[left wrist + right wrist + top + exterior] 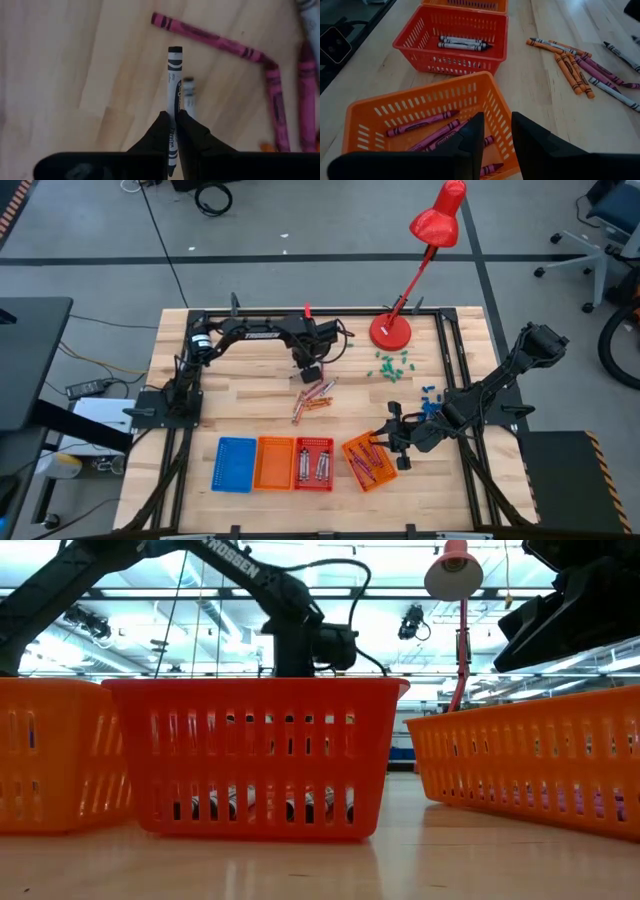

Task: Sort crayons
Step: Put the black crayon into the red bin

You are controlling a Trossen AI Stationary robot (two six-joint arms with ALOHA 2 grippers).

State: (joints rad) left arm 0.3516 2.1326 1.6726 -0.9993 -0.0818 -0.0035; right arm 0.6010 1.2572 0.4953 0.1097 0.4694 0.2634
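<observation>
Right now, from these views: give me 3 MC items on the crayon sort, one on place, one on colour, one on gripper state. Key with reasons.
1. Where does the right gripper hover?
A. Over the tilted orange basket
B. Over the blue basket
C. Beside the red lamp

2. What colour is the crayon in the left gripper?
A. Orange
B. Grey
C. Purple

3. How are the left gripper's fingers?
A. Wide open above the pile
B. Out of view
C. Shut on a crayon

Key:
1 A: the right wrist view shows its fingers over that basket's rim, with pink crayons inside.
2 B: the left wrist view shows a pale grey stick with black bands.
3 C: both dark fingers pinch the grey crayon's lower end, above the table.
</observation>
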